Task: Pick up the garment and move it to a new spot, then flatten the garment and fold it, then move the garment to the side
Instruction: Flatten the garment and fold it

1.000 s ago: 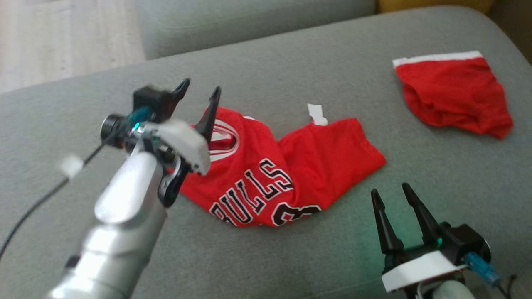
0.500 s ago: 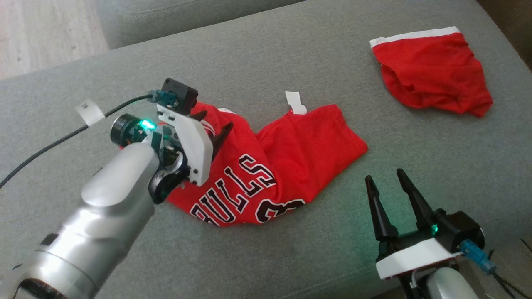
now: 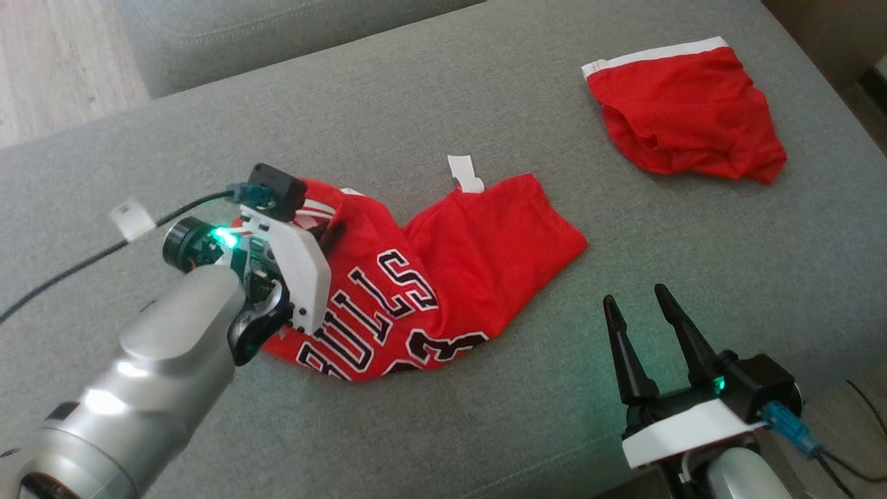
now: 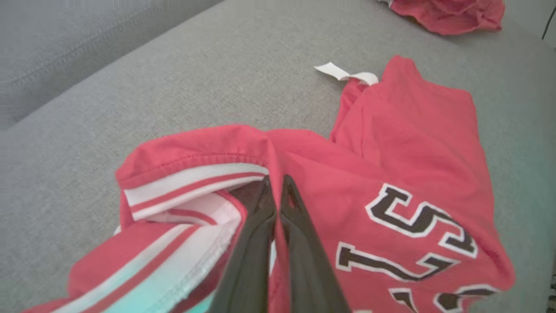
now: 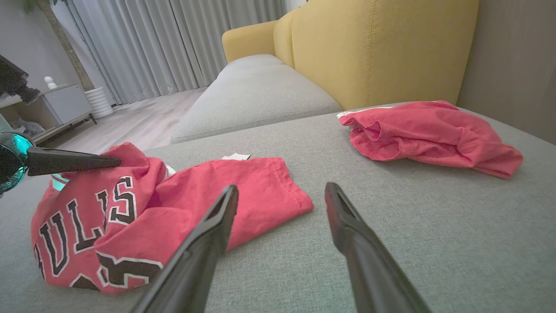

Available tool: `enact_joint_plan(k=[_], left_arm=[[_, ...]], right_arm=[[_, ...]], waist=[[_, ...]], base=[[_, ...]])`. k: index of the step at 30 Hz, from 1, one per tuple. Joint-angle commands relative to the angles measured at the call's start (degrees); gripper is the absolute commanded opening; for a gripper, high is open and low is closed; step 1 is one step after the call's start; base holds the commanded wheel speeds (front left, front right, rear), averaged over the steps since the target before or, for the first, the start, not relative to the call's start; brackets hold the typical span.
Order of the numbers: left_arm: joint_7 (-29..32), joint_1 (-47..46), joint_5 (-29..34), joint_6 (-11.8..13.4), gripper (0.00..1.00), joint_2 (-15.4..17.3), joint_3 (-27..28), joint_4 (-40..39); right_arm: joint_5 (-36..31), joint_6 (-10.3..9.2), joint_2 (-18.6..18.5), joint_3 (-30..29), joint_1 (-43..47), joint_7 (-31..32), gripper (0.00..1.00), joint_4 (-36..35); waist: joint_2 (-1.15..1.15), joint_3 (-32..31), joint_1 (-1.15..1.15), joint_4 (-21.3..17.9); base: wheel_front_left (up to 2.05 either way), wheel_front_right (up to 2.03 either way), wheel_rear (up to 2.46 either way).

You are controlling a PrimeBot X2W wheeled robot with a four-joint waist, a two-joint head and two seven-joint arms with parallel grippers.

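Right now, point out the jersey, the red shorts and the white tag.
jersey (image 3: 485, 235): head view, on its plain red half.
red shorts (image 3: 686, 118): head view, middle of the fabric.
white tag (image 3: 466, 173): head view, middle of the strip.

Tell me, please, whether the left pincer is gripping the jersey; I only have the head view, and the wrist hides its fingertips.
Observer: Yes. The left wrist view shows the left pincer shut on a raised fold of the jersey, right beside the white-striped trim.
Operator: Thank you. What stands behind the other red garment?
Observer: The right wrist view shows a yellow backrest directly behind it, with grey curtains farther back on that view's left.
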Motion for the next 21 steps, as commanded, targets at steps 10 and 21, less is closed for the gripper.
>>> enact_joint_plan(k=[10,21], left_arm=[[-12.74,-7.40,-3.63,0.09,0.00,1.30,1.27,-4.47],[-18.85,4.23,-6.74,1.69,0.00,8.60,-0.24,-16.50]], right_arm=[[0.01,0.39,-0.86,-0.63,0.85,-0.23,1.00,-2.24],[-0.37,0.39,-1.03,-3.30,5.21,-0.23,1.00,-3.12]], waist=[[0.00,-3.96,0.00,4.50],[0.00,-8.87,0.00,15.47]], base=[[0.00,0.00,0.00],[0.00,0.00,0.00]])
